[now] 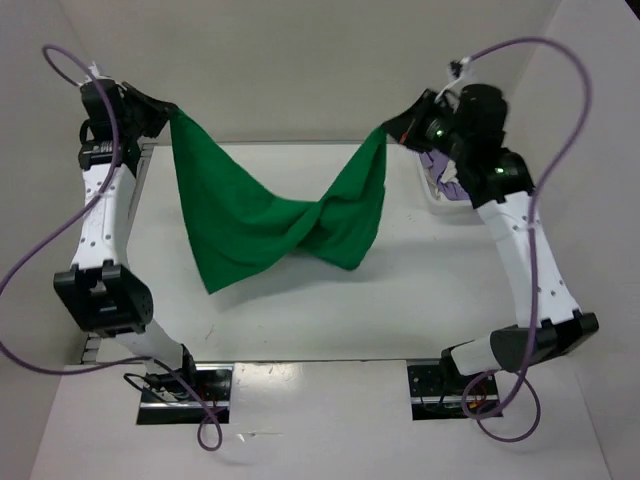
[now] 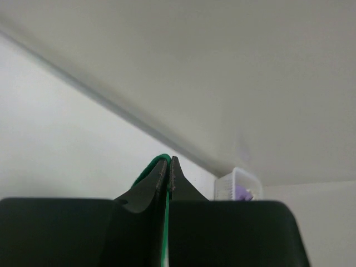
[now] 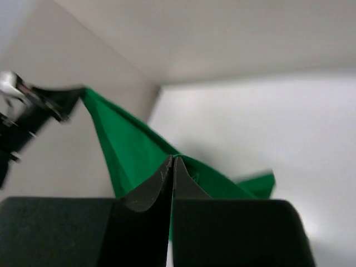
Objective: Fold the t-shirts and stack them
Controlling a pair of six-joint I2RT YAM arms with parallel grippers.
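A bright green t-shirt (image 1: 270,220) hangs in the air above the table, stretched between both arms and twisted in the middle. My left gripper (image 1: 168,108) is shut on its upper left corner; in the left wrist view a thin green edge (image 2: 166,211) runs between the closed fingers (image 2: 181,186). My right gripper (image 1: 392,128) is shut on the upper right corner, and the green cloth (image 3: 133,150) spreads out past its tips (image 3: 172,161). A lavender t-shirt (image 2: 243,193) lies in the basket. The cream-white one is out of view.
A white mesh basket (image 1: 436,190) stands at the table's back right, partly behind the right arm, and shows as a basket (image 2: 231,183) in the left wrist view. White walls close in the table (image 1: 300,310) on three sides.
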